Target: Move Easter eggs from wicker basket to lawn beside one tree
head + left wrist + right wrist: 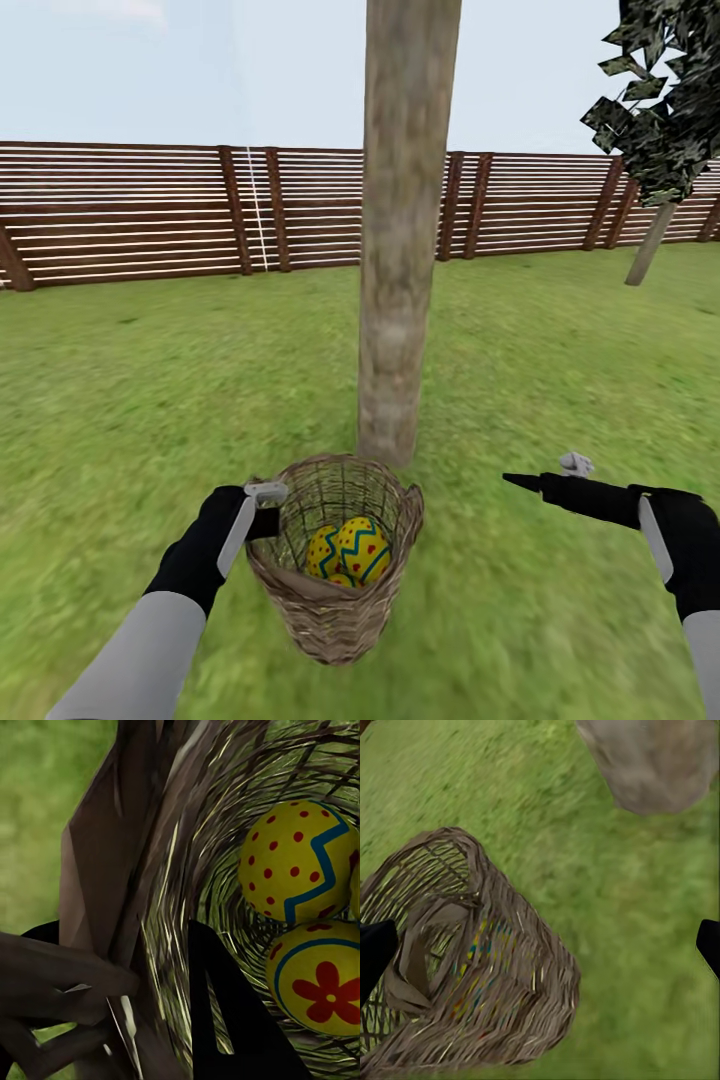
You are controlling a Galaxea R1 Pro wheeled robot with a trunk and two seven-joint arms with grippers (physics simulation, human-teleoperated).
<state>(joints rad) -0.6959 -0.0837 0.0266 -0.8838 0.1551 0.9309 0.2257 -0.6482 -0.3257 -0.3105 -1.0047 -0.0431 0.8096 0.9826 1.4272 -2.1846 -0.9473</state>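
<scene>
The wicker basket (335, 560) is held up off the lawn (150, 400) by the left gripper, just in front of the tree (400, 300), its open mouth tipped toward the robot; the Easter eggs (352, 550) lie low inside it, two plainly visible in the head view with a third only hinted at beneath them.

The left gripper (265, 505) is at the basket's near-left rim; in the left wrist view one dark finger (225, 1012) sits inside the weave and the other (52, 982) outside, so the fingers pinch the wall of the basket. From those fingers the eggs lie just beyond and deeper in the bowl, a dotted egg (296, 862) above a flowered one (322, 982), touching or nearly so.

The right gripper (550, 478) hangs well apart to the basket's right over bare grass, its fingers spread wide in the right wrist view; it is the free hand, so my judgement is that it must cross leftward and dip into the opening from above while the left steadies the rim.
</scene>
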